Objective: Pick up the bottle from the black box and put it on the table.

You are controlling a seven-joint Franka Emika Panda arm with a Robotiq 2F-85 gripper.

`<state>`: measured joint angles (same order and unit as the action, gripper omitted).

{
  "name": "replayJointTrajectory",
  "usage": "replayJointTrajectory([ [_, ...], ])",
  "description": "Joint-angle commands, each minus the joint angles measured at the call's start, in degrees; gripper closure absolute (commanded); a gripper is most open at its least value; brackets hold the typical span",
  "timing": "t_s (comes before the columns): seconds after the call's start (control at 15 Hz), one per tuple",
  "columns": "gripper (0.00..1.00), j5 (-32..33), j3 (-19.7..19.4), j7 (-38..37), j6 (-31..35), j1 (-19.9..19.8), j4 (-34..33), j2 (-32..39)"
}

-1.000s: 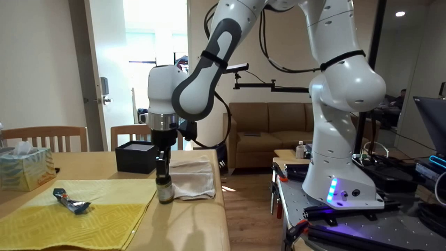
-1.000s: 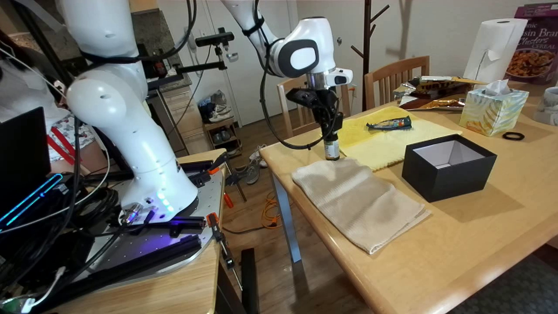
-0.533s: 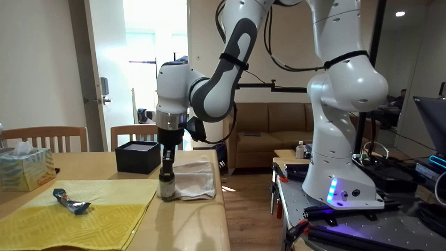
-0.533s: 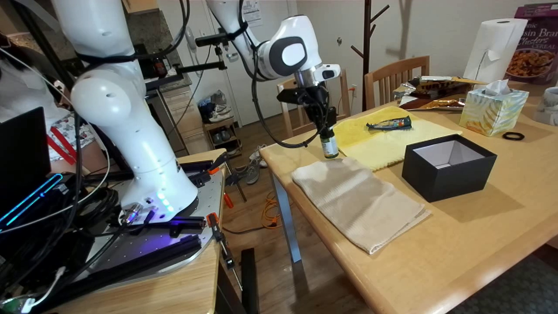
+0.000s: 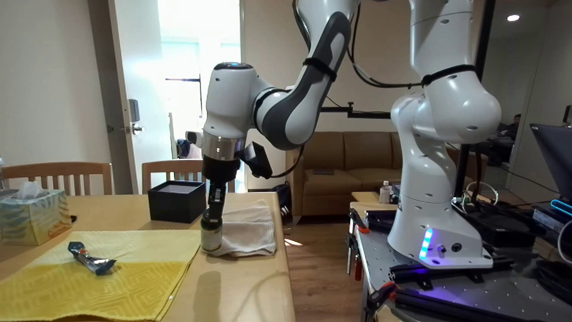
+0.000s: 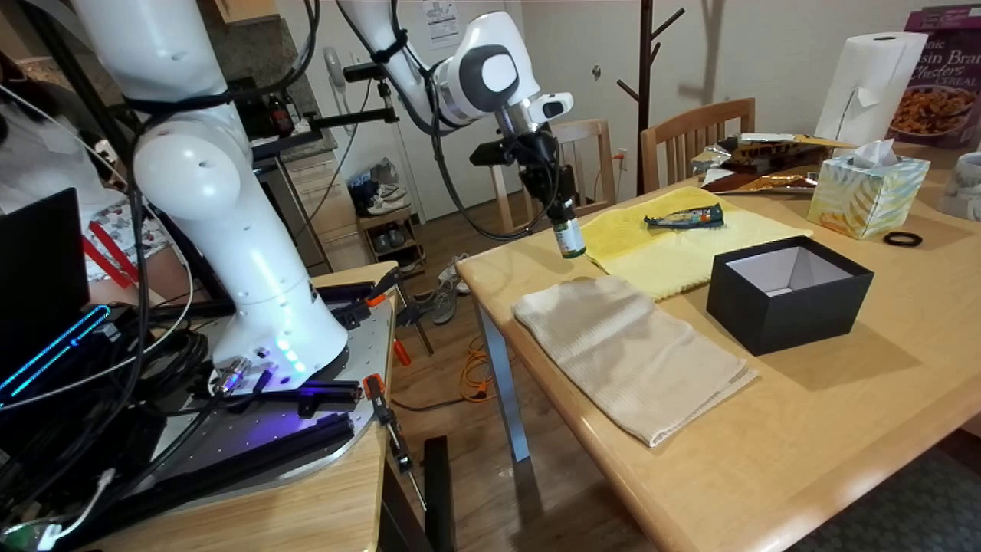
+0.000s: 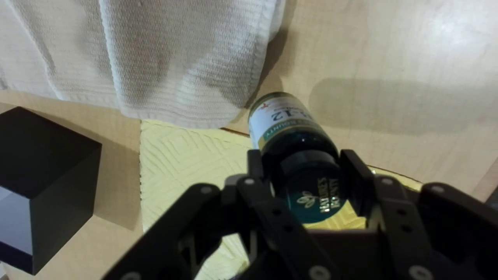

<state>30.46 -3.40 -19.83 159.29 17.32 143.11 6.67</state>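
Higher than before, the bottle (image 5: 211,240) hangs clamped in my gripper (image 7: 300,169), right of the black box (image 5: 174,206) in an exterior view.

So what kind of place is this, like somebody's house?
Most likely a home, though I can't be sure: there's a brown couch, a big cereal box and some shoes.

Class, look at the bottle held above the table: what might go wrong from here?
The bottle hangs tilted above the table, so it might topple if released like this. The pale cloth lies close by; set down on its folds, the bottle could wobble. The fingers grip only the cap end, so it may slip.
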Motion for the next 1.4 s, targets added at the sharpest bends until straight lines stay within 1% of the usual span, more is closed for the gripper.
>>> replayJointTrajectory([
  [0.0, 0.73, -1.93, 1.32, 0.74, -1.05, 0.81, 1.14, -1.36],
  [0.13, 0.73, -5.47, 2.55, 2.53, -0.97, 0.56, 0.26, -0.07],
  [0.2, 0.73, -8.88, 5.53, 4.72, -1.33, -2.07, -0.65, 0.88],
  [0.33, 0.73, -16.91, 7.75, 9.87, -1.70, -3.68, -1.83, 2.08],
  [0.47, 0.73, -22.81, 9.39, 13.71, -3.04, -5.16, -3.73, 3.40],
  [0.53, 0.73, -24.04, 9.43, 14.05, -4.00, -5.67, -5.22, 4.33],
  [0.6, 0.73, -22.49, 8.10, 10.82, -4.69, -5.45, -6.69, 5.26],
  [0.8, 0.73, -22.04, 7.22, 11.16, -7.35, -6.48, -11.23, 8.76],
  [0.93, 0.73, -21.96, 6.65, 11.07, -7.88, -6.89, -14.01, 11.78],
  [1.07, 0.73, -24.87, 7.70, 13.92, -8.02, -8.44, -16.53, 14.84],
  [1.27, 0.73, -27.74, 8.60, 15.00, -8.73, -9.83, -20.00, 19.17],
  [1.33, 0.73, -28.47, 8.68, 15.10, -9.26, -10.09, -21.19, 19.52],
])
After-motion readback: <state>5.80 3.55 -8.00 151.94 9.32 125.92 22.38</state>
